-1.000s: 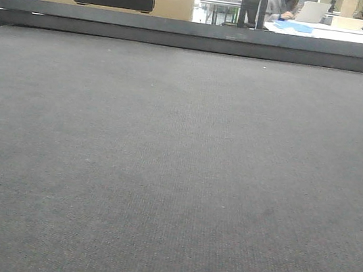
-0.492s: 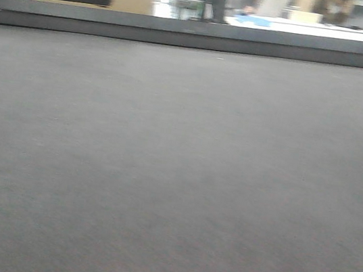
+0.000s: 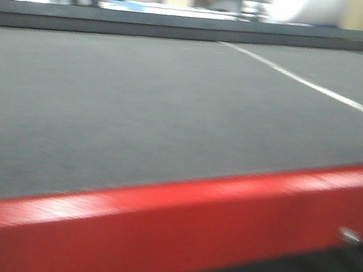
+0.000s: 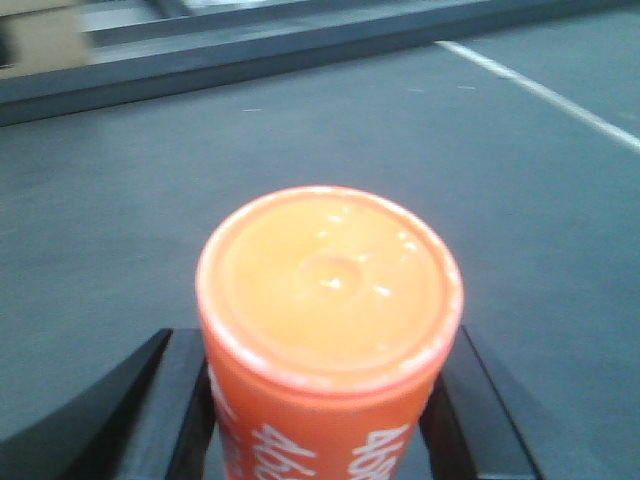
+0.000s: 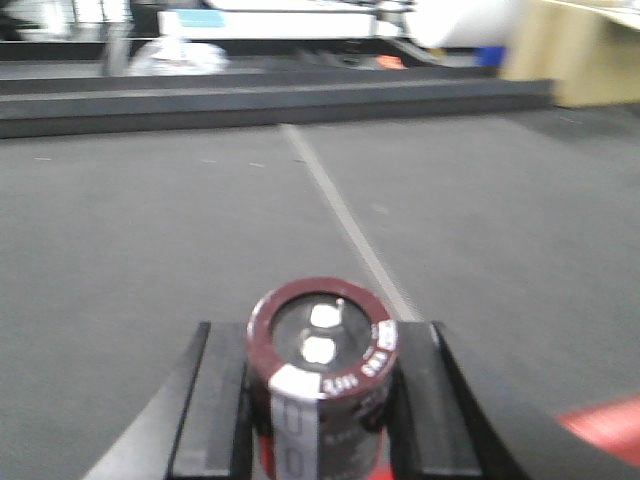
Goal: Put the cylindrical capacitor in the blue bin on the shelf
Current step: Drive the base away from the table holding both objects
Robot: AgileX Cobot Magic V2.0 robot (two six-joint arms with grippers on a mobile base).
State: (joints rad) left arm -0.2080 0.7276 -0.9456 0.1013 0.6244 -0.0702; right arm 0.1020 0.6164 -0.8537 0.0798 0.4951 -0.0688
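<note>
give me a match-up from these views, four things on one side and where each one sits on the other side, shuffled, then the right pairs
Things:
1. orange cylinder
2. dark red capacitor
3. white line
4. red edge

Places:
A. along the near side of the dark grey tabletop
B. between the fingers of the right gripper
C. running across the tabletop
D. between the fingers of the left gripper

Pairs: 1-D, 2-B, 3-C, 4-A
</note>
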